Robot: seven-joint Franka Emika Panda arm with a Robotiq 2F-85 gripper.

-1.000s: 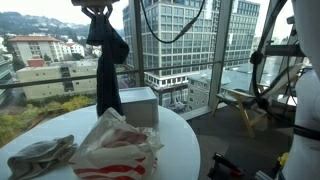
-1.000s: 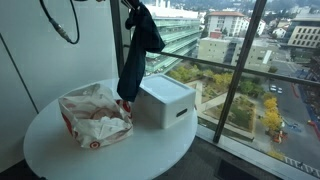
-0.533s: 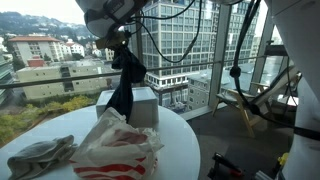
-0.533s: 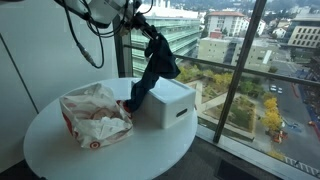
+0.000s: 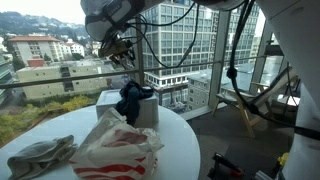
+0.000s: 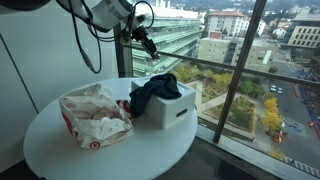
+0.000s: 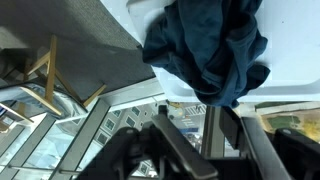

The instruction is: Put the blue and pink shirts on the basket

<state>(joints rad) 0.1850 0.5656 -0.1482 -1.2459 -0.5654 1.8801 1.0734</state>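
Observation:
The blue shirt (image 5: 132, 97) (image 6: 155, 92) lies crumpled on top of the white box-shaped basket (image 5: 149, 112) (image 6: 178, 110) at the far side of the round table. My gripper (image 5: 122, 48) (image 6: 148, 42) hangs above it, apart from the cloth. In the wrist view the gripper (image 7: 195, 116) is open with nothing between its fingers, and the blue shirt (image 7: 210, 45) sits beyond them on the basket (image 7: 295, 45). No pink shirt shows plainly.
A red-and-white crumpled bundle (image 5: 118, 148) (image 6: 95, 115) lies on the white round table (image 5: 182, 140) (image 6: 150, 152) beside the basket. A grey cloth (image 5: 40, 155) lies near the table's edge. Tall window panes stand right behind the basket.
The blue shirt hung from my shut gripper high above the basket. The gripper came down, opened and let go; the shirt now rests on the basket.

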